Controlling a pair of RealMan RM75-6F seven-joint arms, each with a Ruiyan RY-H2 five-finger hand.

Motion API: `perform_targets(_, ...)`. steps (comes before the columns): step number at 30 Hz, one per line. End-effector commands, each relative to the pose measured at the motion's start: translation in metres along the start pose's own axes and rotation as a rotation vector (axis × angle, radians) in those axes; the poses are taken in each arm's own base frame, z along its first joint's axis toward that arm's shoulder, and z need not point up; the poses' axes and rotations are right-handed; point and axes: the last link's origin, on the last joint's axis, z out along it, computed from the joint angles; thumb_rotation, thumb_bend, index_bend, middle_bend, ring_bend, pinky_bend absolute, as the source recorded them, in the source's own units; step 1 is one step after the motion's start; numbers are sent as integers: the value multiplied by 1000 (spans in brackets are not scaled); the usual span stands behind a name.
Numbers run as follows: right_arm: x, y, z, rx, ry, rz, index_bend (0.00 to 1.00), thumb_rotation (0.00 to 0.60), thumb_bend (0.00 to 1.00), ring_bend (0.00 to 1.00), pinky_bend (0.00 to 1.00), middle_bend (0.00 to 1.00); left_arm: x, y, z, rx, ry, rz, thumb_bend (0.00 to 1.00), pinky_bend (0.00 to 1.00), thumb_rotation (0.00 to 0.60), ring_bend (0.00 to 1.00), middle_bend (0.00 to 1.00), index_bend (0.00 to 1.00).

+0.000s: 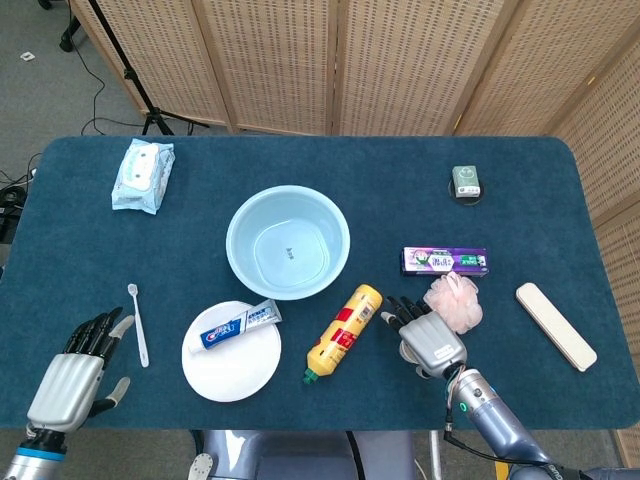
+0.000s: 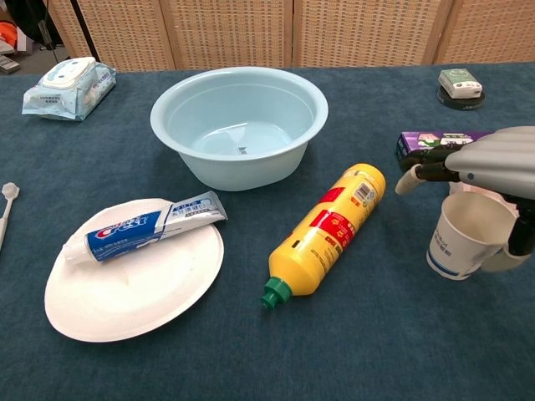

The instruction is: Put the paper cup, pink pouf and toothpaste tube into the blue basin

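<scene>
Blue and still empty, the basin (image 1: 288, 242) sits just left of the table's centre, so none of your three items is in yet. The paper cup (image 2: 465, 235) stands upright at about 4 o'clock from the basin, and your right hand (image 1: 431, 340) hangs directly over it with the thumb beside its wall; in the chest view the fingers reach forward over the rim, but you cannot tell from either view whether they have closed on it. The pink pouf (image 1: 455, 301) lies just beyond that hand, touching or nearly touching the fingertips. The toothpaste tube (image 1: 241, 324) rests across the far edge of a white paper plate (image 1: 231, 368) at 7 o'clock from the basin, untouched. Your left hand (image 1: 75, 375) hovers low at the near left corner, fingers spread and holding nothing.

Between cup and basin lies a yellow bottle (image 1: 343, 333) on its side; I'd judge a low carry would clip it, so lift the cup over it. Around the edges: a toothbrush (image 1: 138, 322), a wipes pack (image 1: 143, 173), a purple box (image 1: 446, 261), a beige case (image 1: 555, 325) and a small green device (image 1: 466, 181).
</scene>
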Motion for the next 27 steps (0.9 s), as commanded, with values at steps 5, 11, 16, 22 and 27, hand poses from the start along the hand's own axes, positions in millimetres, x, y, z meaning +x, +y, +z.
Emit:
perform_targets(5,-2,2,-5,-29,-37,20,325,600,159,183,284,146,1,1,-1,-3,1,-4,328,106,600,0,0,5)
perform_targets(11,-3,-1,-4,-37,-21,34,484,600,195,279,372,243,0,1,-1,-5,-3,-5,328,106,600,0,0,5)
perform_targets(16,-4,-1,-3,-36,3,47,594,600,225,348,429,325,0,1,0,-5,-4,-6,328,106,600,0,0,5)
perform_targets(22,-6,0,-4,-37,9,44,629,600,234,379,453,357,0,1,-1,-7,-5,-6,328,106,600,0,0,5)
perform_targets(27,3,2,-6,-46,29,32,631,600,234,383,455,359,-1,2,-1,-7,-7,-6,328,106,600,0,0,5)
